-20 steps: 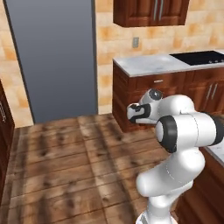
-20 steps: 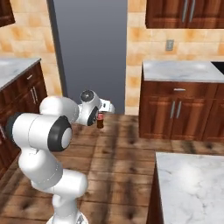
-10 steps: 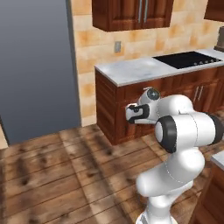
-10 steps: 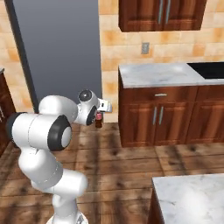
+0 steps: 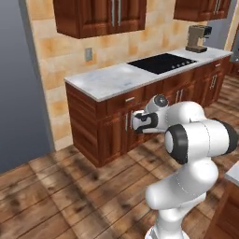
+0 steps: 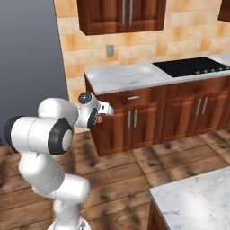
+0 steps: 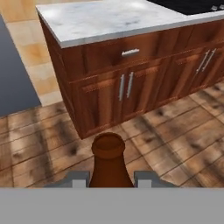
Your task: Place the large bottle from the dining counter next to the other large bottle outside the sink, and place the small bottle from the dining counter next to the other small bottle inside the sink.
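My gripper (image 7: 111, 177) is shut on the small bottle (image 7: 108, 157), a dark brown bottle whose round reddish top rises between the two fingertips in the hand view. In the right base view the gripper (image 6: 105, 114) is held out at chest height with a bit of the bottle beneath it. In the left base view the gripper (image 5: 134, 122) points left, in front of the wooden cabinets. A corner of the marble dining counter (image 6: 193, 197) lies at the lower right. The sink and the large bottles are out of view.
A marble kitchen counter (image 5: 107, 79) on dark wood cabinets (image 7: 127, 87) carries a black stovetop (image 5: 161, 62) and a coffee machine (image 5: 197, 37). A tall grey door (image 5: 18, 93) stands at the left. Bare plank floor (image 5: 70, 191) lies between me and the cabinets.
The whole picture has shifted: the base has turned, so the grey door slid off left and the stovetop counter came to the middle. The gripper's hold on the bottle is unchanged.
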{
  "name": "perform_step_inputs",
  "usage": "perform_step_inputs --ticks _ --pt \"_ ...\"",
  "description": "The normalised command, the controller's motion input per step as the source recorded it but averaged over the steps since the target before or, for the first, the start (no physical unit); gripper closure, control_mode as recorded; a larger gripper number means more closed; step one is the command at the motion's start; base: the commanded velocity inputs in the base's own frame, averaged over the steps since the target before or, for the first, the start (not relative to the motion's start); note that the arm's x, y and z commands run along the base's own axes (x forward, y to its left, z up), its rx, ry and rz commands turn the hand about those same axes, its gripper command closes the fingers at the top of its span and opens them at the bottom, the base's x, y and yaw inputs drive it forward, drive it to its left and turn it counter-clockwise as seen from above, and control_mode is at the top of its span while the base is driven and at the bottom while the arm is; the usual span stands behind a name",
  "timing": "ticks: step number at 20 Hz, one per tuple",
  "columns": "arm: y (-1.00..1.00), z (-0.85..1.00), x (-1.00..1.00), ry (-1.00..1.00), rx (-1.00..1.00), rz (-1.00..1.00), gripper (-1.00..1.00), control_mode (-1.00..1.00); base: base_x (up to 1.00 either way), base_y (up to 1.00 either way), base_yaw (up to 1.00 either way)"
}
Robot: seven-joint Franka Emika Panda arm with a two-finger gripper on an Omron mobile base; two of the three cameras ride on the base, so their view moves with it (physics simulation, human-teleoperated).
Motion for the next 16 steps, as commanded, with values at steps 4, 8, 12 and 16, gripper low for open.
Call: perform_step_inputs --ticks 4,8,12,16 --pt "0.00 0.00 0.00 0.00 0.00 0.00 1.00 1.00 0.57 0.30 -0.44" --pt "0.00 0.00 0.00 0.00 0.00 0.00 1.00 1.00 0.55 0.25 -0.45" --pt "0.00 0.00 0.00 0.00 0.00 0.00 1.00 1.00 0.58 0.24 -0.44" --pt "0.00 0.00 0.00 0.00 0.00 0.00 1.00 1.00 0.59 0.21 -0.44"
